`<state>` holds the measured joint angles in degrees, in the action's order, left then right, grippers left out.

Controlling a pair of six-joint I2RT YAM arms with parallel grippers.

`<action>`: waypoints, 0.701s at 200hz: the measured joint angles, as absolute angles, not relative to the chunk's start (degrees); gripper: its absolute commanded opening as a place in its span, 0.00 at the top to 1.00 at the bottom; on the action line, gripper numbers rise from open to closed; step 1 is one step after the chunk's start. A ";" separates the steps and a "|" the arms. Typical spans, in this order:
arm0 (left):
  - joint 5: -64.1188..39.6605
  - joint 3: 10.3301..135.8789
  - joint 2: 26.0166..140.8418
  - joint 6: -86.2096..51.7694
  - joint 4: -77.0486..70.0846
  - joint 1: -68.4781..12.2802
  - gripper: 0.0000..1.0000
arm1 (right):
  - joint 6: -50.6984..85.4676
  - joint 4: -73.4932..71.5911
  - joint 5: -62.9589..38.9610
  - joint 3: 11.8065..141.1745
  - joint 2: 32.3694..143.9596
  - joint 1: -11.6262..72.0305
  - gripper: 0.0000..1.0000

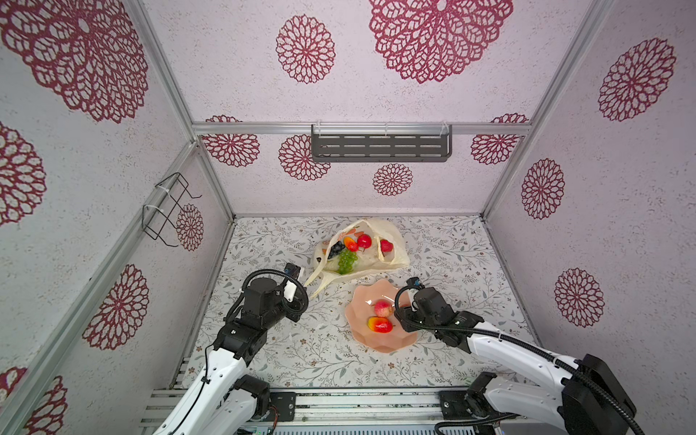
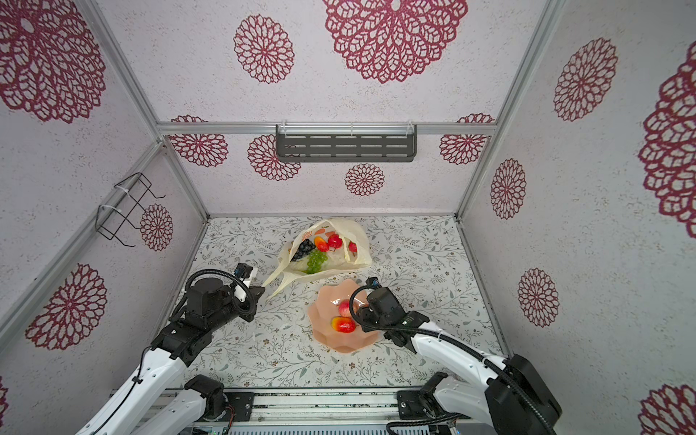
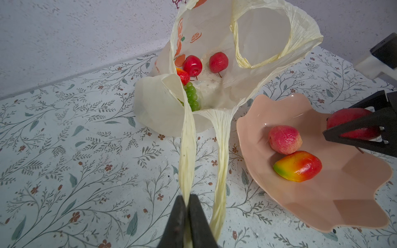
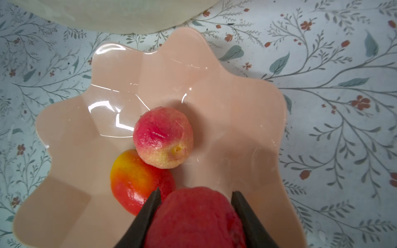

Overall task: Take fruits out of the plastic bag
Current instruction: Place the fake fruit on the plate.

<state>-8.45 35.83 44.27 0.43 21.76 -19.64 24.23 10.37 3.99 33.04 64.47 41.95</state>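
Note:
The cream plastic bag (image 1: 391,260) lies open at the table's back. Inside it sit two round red fruits (image 1: 364,241), a mango (image 1: 350,244), dark grapes (image 1: 336,248) and green grapes (image 1: 346,260). My left gripper (image 3: 188,196) is shut on one twisted loop handle (image 3: 188,150), which is pulled taut toward me. My right gripper (image 4: 196,191) hangs over the pink bowl (image 1: 361,301), shut on a red fruit (image 4: 193,214). In the bowl lie a pink-red fruit (image 4: 163,137) and a red-yellow mango (image 4: 137,180).
The bowl stands just in front of the bag, right of centre. The bag's second handle (image 3: 221,171) lies slack beside my left gripper. A wire rack (image 1: 169,211) hangs on the left wall and a grey shelf (image 1: 380,145) on the back wall.

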 measured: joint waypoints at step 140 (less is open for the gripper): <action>-8.43 35.83 44.27 0.45 21.76 -20.01 0.90 | 22.50 27.97 16.12 48.56 71.48 47.44 0.23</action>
